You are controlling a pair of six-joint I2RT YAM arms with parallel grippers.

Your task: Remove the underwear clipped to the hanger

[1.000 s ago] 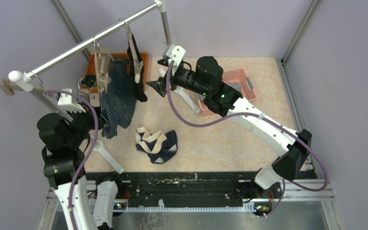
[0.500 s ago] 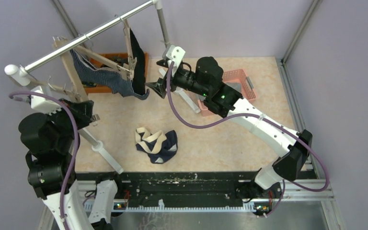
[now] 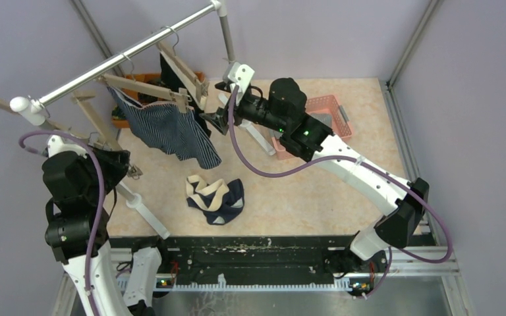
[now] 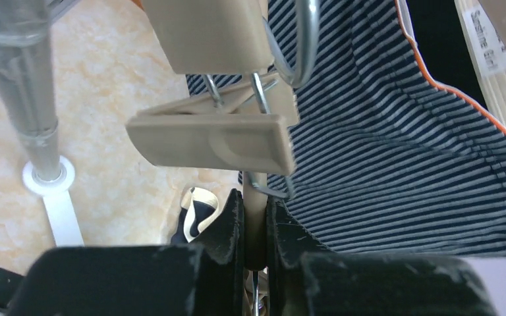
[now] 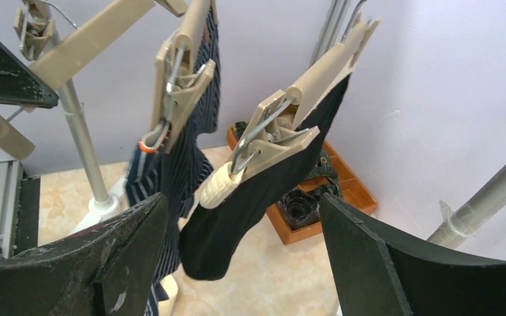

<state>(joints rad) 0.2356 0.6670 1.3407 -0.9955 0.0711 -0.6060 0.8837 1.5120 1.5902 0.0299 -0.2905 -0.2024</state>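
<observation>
Navy-striped underwear [image 3: 168, 128] hangs spread out from a beige hanger [image 3: 145, 87] on the metal rail [image 3: 125, 56]. It fills the right of the left wrist view [image 4: 395, 151]. My left gripper [image 3: 130, 170] is shut on a beige hanger clip [image 4: 211, 138], pinching its lower tab between both fingers, right beside the striped cloth. Black underwear [image 5: 250, 197] hangs from another hanger's clip [image 5: 277, 141]. My right gripper [image 3: 215, 118] is open just in front of it, with the black cloth between its wide-apart jaws and touching neither. More underwear [image 3: 214, 201], navy with beige waistbands, lies on the floor.
An orange box [image 5: 290, 232] of dark rolled socks sits behind the hangers. A pink basket [image 3: 329, 112] stands behind the right arm. The rail's white stand foot [image 3: 145, 210] lies close to my left arm. Purple walls close in at the sides and back.
My left arm swung out to the left and partly back with the clip in its grip. The hangers tilted, and the striped underwear went from bunched to spread and swung right. The right arm stayed still.
</observation>
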